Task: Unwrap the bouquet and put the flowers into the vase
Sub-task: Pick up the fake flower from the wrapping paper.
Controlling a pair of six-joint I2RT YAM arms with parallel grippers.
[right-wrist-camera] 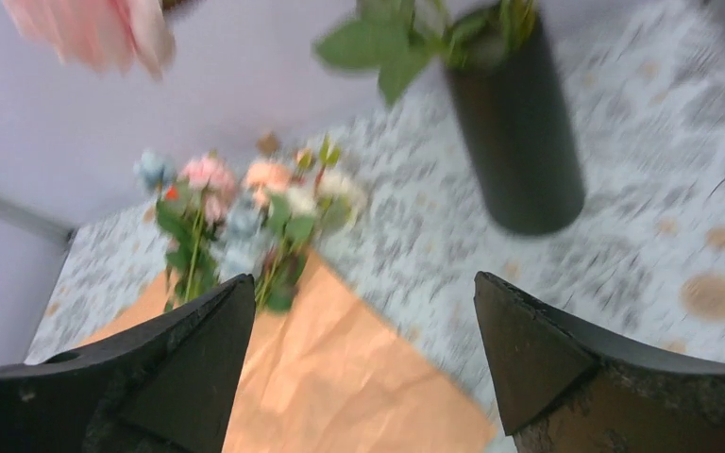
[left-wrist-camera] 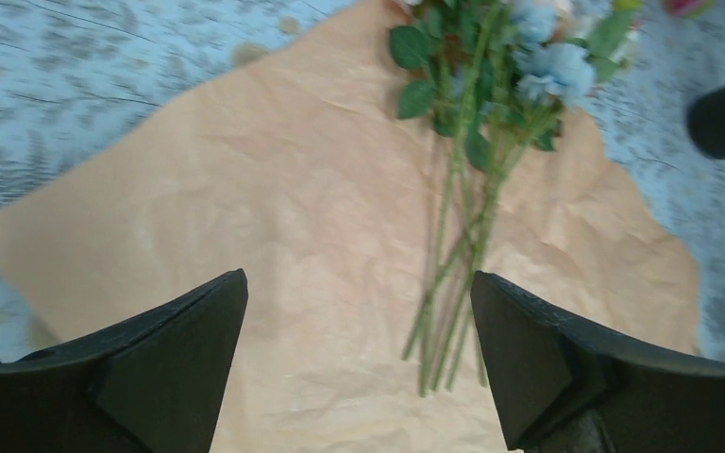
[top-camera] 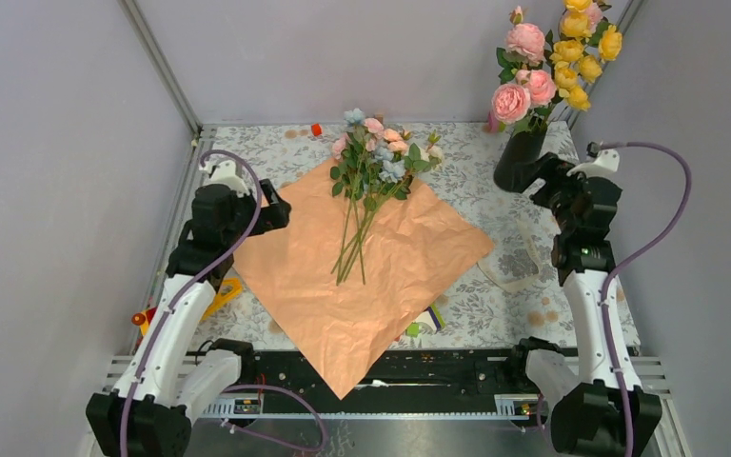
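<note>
- Left tool (left-wrist-camera: 359,283) stood wide apart, empty; it hung over the left edge of the paper (top-camera: 343,286)
- Right tool (right-wrist-camera: 363,283) also stood wide apart, empty; near the vase (top-camera: 517,162), not touching it
- Flowers (top-camera: 373,157) lay loose on the opened paper; blooms pointed toward the far side of the worktop (top-camera: 462,152)

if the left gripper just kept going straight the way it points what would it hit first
Probably the paper, just left of the stems; the open fingers aim down at it, though depth is unclear.
</note>
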